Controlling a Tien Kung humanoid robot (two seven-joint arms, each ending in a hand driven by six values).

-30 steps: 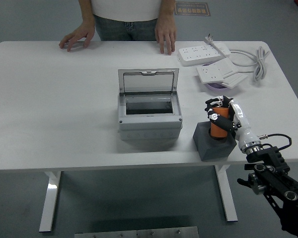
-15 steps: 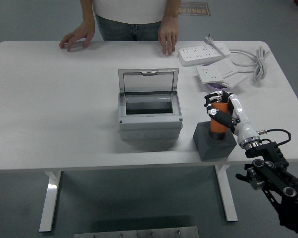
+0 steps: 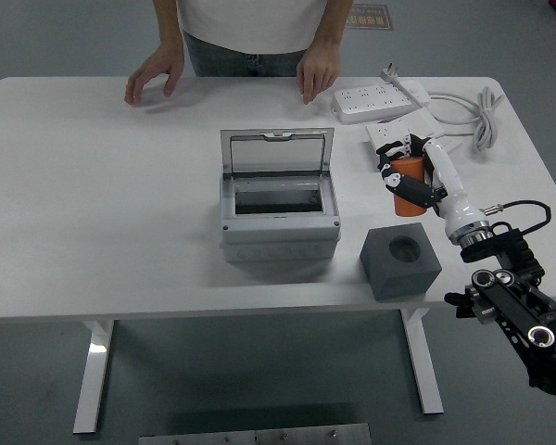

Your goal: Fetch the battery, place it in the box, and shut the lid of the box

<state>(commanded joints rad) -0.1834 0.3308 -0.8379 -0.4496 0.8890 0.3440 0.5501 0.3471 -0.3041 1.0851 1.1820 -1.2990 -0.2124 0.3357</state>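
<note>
My right hand [image 3: 403, 176] is shut on the orange cylindrical battery [image 3: 408, 185] and holds it in the air above the table, up and clear of the dark grey foam holder [image 3: 400, 263], whose round socket is now empty. The grey box [image 3: 279, 206] stands in the middle of the table, left of the hand, with its clear lid [image 3: 277, 152] standing open at the back. The left arm is out of view.
White power strips [image 3: 380, 99] and a coiled cable [image 3: 482, 116] lie at the back right, with a purple object under one strip. A person stands at the far edge, one hand [image 3: 154, 72] lifted at the left, the other [image 3: 313, 78] touching the table.
My right hand has lifted the battery out of the foam holder and up toward the back. The person's left-side hand has risen off the table.
</note>
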